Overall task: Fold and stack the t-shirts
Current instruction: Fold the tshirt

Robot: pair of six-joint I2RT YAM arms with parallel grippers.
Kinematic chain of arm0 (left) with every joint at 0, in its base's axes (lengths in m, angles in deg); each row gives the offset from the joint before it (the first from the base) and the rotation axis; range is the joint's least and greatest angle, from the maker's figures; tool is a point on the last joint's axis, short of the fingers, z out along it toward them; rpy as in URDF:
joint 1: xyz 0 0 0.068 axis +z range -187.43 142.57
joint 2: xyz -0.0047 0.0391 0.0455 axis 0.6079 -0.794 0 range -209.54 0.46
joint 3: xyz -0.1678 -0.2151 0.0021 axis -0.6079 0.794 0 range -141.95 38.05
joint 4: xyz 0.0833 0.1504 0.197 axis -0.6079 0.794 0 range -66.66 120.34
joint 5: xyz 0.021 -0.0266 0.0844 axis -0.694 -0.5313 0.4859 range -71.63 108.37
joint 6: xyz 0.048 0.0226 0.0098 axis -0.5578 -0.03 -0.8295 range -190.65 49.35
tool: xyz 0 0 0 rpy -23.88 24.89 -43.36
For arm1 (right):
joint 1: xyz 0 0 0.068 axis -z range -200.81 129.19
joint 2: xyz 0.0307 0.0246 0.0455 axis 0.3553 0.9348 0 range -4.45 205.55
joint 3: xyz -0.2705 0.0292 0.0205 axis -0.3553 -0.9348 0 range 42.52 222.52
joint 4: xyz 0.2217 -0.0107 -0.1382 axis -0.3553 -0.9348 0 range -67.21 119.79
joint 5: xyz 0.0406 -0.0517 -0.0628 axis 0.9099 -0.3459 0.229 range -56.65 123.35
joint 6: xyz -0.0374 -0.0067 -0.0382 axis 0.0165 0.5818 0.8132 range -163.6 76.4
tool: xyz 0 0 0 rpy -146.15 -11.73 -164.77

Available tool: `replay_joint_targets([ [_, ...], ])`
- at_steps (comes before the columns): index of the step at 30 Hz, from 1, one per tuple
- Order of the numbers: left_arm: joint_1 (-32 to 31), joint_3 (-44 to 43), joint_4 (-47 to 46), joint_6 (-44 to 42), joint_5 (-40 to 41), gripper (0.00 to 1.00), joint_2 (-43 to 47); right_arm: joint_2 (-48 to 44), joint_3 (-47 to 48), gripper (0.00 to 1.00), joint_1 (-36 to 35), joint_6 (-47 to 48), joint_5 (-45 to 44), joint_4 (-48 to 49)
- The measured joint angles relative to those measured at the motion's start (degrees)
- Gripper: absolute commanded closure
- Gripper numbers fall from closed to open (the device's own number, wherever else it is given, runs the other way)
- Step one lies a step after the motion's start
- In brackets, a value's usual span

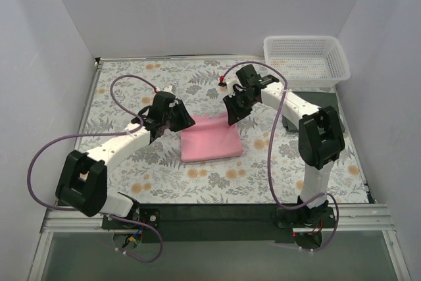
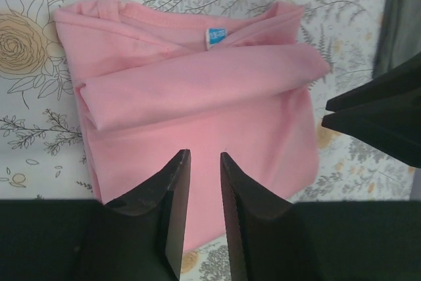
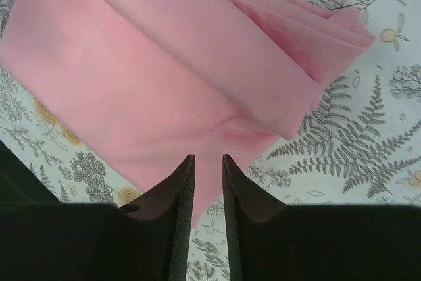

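A light pink t-shirt (image 1: 209, 137) lies folded into a rough rectangle on the floral table cloth, mid-table. My left gripper (image 1: 181, 121) hovers at its far left corner, and my right gripper (image 1: 231, 111) at its far right corner. In the left wrist view the shirt (image 2: 197, 90) shows its collar and blue label at the top. The left gripper (image 2: 204, 156) stands narrowly open over the cloth with nothing between its fingers. In the right wrist view the shirt (image 3: 164, 64) fills the upper left. The right gripper (image 3: 208, 158) is also narrowly open and empty above the shirt's edge.
A white mesh basket (image 1: 309, 78) stands at the back right corner of the table. White walls close in the left, back and right sides. In the left wrist view the right gripper's dark fingers (image 2: 375, 113) show at the right edge.
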Motion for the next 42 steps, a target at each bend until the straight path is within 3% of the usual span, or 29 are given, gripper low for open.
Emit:
replay_joint_targets([
  [4,0.02,-0.17,-1.11,-0.79,-0.09,0.84,-7.85,4.37,0.13,0.75,0.00,1.55,2.12,0.68],
  [17,3.56,-9.22,-4.37,-1.57,0.28,0.84,-25.59,19.39,13.38,0.73,2.71,1.03,4.68,2.14],
  [21,4.92,-10.38,-5.77,-1.03,-0.92,0.78,-26.97,20.92,13.77,0.72,5.77,-1.53,7.98,3.82],
  [25,5.51,-10.71,-6.43,-0.59,-1.99,0.64,-26.93,20.79,13.46,0.70,7.67,-4.20,11.17,6.27],
  [30,5.62,-10.23,-7.13,0.17,-3.17,0.63,-25.24,17.64,7.13,0.69,7.76,-10.47,18.99,15.19],
  [37,5.70,-8.66,-10.86,1.66,-3.13,0.75,-24.81,17.11,4.90,0.69,5.66,-17.84,27.43,26.25],
  [42,6.80,-8.66,-15.39,3.26,-3.34,0.83,-28.46,21.73,6.54,0.69,5.60,-20.11,29.90,31.26],
])
